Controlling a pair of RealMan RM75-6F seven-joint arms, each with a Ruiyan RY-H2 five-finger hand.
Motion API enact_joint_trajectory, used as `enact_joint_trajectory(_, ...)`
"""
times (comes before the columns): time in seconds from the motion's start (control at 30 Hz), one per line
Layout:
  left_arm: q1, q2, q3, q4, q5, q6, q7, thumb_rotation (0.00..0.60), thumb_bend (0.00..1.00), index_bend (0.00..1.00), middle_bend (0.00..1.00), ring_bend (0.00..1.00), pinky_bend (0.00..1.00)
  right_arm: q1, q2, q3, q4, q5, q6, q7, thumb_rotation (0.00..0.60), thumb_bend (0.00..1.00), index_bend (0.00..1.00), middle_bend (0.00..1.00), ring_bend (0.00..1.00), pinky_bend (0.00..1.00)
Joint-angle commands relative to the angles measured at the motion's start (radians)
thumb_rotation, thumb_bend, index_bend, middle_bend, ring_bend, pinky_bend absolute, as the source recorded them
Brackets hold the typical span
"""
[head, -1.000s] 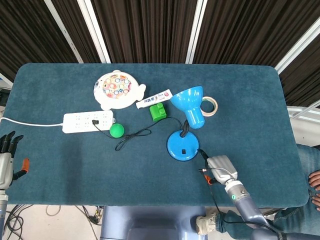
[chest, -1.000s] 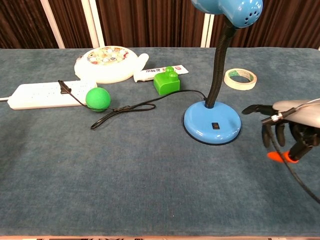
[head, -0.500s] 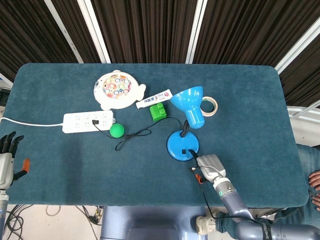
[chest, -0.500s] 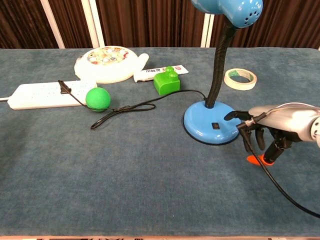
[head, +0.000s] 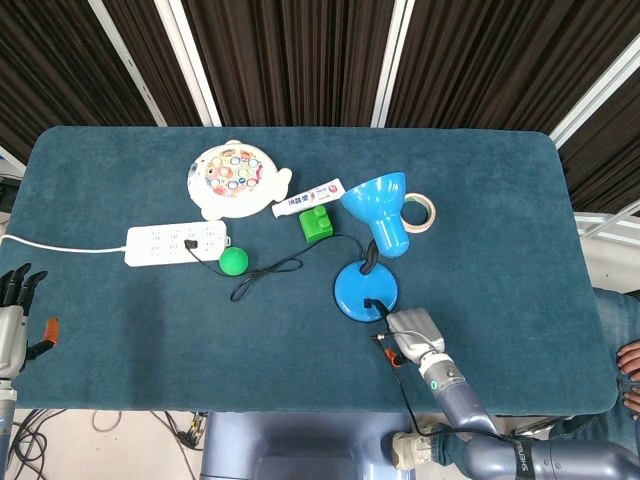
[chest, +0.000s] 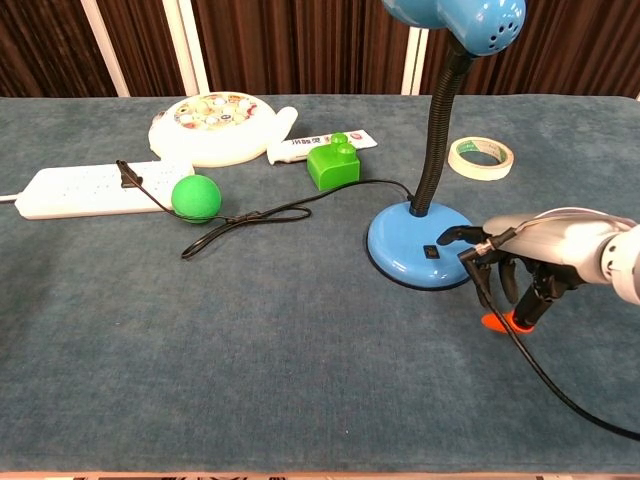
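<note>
— While my left hand (head: 10, 330) idles above the table's left end, fingers apart and holding nothing, where's the lamp base (chest: 420, 246)?

— Mid-table, right of the cord (chest: 250, 218). My right hand (chest: 530, 255), grasping nothing, extends a finger over its switch (chest: 430, 252); next, I judge, a gentle downward press.

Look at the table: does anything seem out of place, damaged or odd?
Nothing looks damaged or spilled. The lamp stands upright, its cord trailing loosely to the power strip. The right hand has one finger over the lamp's base.
</note>
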Motion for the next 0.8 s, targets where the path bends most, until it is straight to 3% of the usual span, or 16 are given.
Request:
enact_joint_trajectory(0.03, 0.000, 0.000, 0.000, 0.000, 0.000, 0.000, 0.000, 0.600, 0.45, 0.15, 0.02, 0.00, 0.00, 0.005, -0.003, -0.004, 0.001, 0.003, 0.002, 0.002, 0.600, 0.39, 0.05, 0.46, 0.49, 0.88)
enact_joint_trajectory(0.8, -0.001, 0.000, 0.000, 0.002, -0.001, 0.000, 0.001, 0.600, 0.45, 0.15, 0.02, 0.00, 0.00, 0.049, -0.014, -0.039, -0.002, 0.057, 0.015, -0.002, 0.600, 0.39, 0.05, 0.46, 0.49, 0.96)
